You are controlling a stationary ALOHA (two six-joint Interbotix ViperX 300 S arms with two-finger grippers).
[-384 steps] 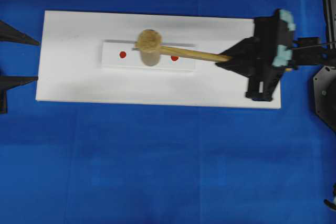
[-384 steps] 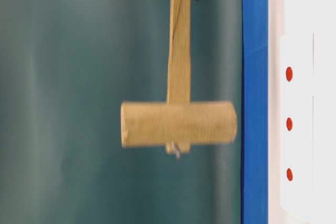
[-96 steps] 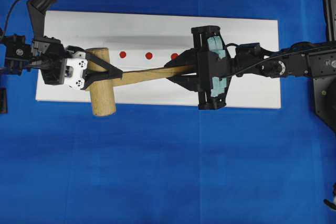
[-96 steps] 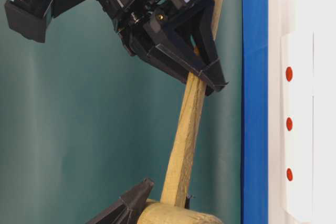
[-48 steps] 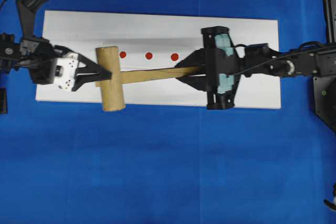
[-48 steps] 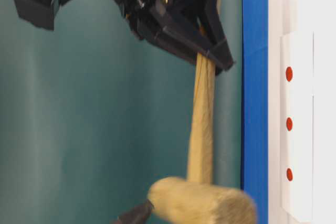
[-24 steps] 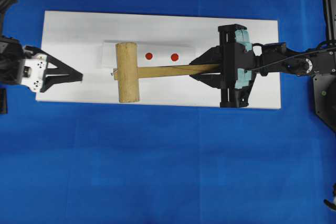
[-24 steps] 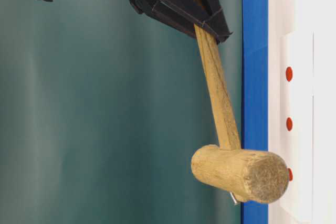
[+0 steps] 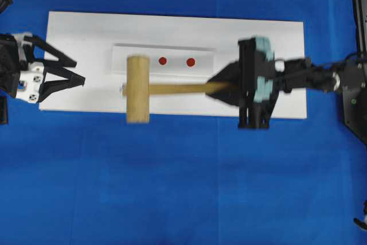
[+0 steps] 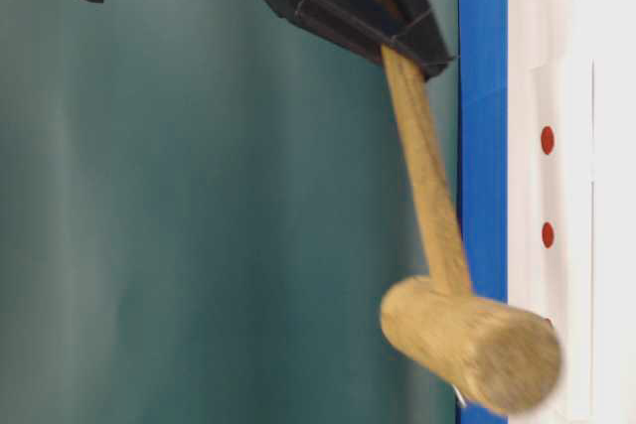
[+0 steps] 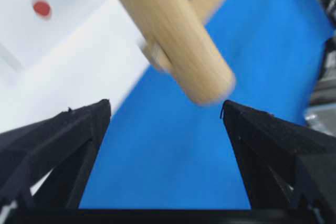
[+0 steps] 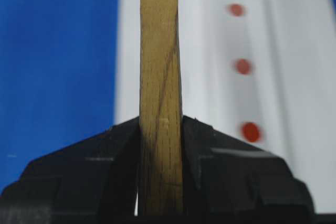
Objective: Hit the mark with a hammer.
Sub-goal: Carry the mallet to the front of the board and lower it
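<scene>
Overhead, right pincer [image 9: 225, 89]: clamped on the handle end of the hammer [image 9: 138, 89], whose head hangs far out ahead of the jaws, over the white board's [image 9: 172, 27] near side.
Overhead, the mark [image 9: 163, 61]: middle red dot on the white strip [image 9: 200, 54], off to one side of the handle line and nearer the pincer than the head is. The head covers the strip's far end, where a third dot would sit.
Overhead, left pincer [image 9: 73, 72]: jaws spread apart, holding nothing, just beyond the head.
Table-level, risk: head blurred, close over the strip's end; a strike from here would likely land past the mark.
Left wrist, risk: head just ahead of the spread jaws; a wide swing could clip them.
Right wrist, risk: jaws grip only the handle's tail; the long lever could twist or slip in the grip on impact.
</scene>
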